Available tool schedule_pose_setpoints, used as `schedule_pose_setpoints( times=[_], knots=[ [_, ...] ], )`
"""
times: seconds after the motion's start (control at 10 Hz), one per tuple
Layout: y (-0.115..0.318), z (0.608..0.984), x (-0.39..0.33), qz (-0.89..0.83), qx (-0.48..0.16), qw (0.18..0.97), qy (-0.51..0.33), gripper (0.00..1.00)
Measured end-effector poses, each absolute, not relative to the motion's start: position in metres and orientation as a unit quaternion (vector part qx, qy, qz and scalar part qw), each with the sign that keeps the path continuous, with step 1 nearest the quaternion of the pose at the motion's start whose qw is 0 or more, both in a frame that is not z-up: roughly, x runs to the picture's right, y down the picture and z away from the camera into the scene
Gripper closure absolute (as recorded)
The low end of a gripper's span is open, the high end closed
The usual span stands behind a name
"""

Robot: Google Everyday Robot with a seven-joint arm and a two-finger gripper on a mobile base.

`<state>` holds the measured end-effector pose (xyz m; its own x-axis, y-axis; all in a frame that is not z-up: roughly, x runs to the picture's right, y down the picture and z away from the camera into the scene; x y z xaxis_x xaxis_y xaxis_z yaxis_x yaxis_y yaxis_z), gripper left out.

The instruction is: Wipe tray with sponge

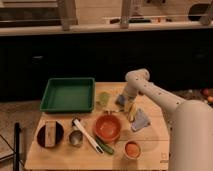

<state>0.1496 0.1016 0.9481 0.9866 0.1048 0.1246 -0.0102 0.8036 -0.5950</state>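
The green tray (67, 94) sits at the table's back left with nothing in it. A yellow sponge-like piece (131, 111) lies right of centre on the table. My gripper (121, 101) hangs low over the table at the back centre, just above and left of that yellow piece and right of a small pale green object (103, 99). It is well to the right of the tray. I cannot tell whether it holds anything.
An orange bowl (107, 127), a small cup with orange contents (131, 148), a grey-blue cloth (140, 120), a white-handled brush (89, 136), a metal cup (75, 138) and a dark plate with a tan block (50, 134) crowd the wooden table's front half.
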Motion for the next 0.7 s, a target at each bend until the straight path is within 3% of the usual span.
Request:
schedule_pose_setpoints(
  times=[0.5,0.7],
  knots=[
    [0.0961,0.9473,0.1528,0.025,-0.308,0.948,-0.077,0.95],
    [0.0934,0.9447,0.1527,0.021,-0.309,0.948,-0.078,1.00]
  ],
)
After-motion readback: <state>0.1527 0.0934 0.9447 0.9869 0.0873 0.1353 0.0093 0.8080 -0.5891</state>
